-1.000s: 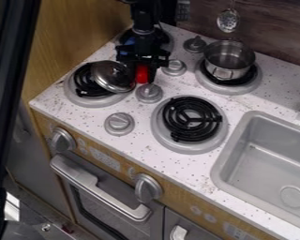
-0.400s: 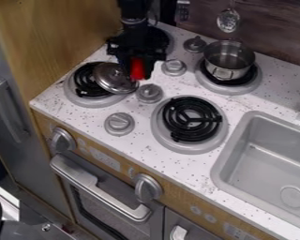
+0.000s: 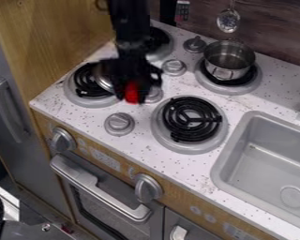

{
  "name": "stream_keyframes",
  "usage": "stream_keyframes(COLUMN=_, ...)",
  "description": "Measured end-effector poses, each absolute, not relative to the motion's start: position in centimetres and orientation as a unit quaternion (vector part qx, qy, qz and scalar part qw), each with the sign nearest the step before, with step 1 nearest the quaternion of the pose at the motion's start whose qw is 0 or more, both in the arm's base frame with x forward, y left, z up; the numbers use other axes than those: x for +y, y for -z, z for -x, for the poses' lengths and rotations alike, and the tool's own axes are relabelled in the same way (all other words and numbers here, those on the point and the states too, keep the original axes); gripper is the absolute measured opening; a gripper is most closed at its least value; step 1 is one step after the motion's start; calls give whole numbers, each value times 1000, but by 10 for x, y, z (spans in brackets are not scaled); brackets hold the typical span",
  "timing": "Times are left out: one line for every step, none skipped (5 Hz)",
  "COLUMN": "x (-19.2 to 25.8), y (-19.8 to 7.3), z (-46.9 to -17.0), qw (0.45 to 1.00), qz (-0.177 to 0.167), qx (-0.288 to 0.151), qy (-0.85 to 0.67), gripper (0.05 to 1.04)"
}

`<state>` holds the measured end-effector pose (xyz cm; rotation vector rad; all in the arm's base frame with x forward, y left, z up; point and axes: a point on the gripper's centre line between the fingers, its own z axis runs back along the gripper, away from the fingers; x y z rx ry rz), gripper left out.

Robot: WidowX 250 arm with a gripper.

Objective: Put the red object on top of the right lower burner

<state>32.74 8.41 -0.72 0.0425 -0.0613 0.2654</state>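
The counter (image 3: 84,116) is being propped by the oven (image 3: 105,215), whose front is being crossed by a slanting handle (image 3: 99,192). On the right, the sink (image 3: 265,168) is being framed by the counter. From the top edge, the arm (image 3: 129,23) is being hung over the left of the counter, and part of the left upper burner (image 3: 157,41) is being hidden by it. The right lower burner (image 3: 191,119) is being left bare, its black coil being ringed by grey. By the gripper (image 3: 132,96), the red object (image 3: 131,89) is being grasped, well apart from that coil and between it and the left lower burner (image 3: 84,89). On the right upper burner (image 3: 243,79), the pot (image 3: 229,58) is being borne upright. The lid (image 3: 103,79) is being partly covered by the gripper, on the left lower burner's coil. Near the lower burners, a knob (image 3: 119,123) is being seen.
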Motion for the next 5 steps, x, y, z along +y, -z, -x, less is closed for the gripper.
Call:
stream_keyframes(x=62, y=18, z=-318, qw=994, qz=-26, qx=-20, qy=-100, gripper=535)
stream_keyframes(x=44, y=21, z=-321, qw=996, qz=-37, qx=-31, qy=-74, gripper=535)
stream_keyframes(x=31, y=24, z=-325, qw=997, qz=-38, qx=-33, qy=-60, gripper=535)
stream_keyframes(x=19, y=31, z=-334, qw=998, qz=-40, qx=-32, qy=-46, gripper=535)
stream_keyframes(x=12, y=32, z=-339, qw=998, qz=-44, qx=-31, qy=-32, gripper=535)
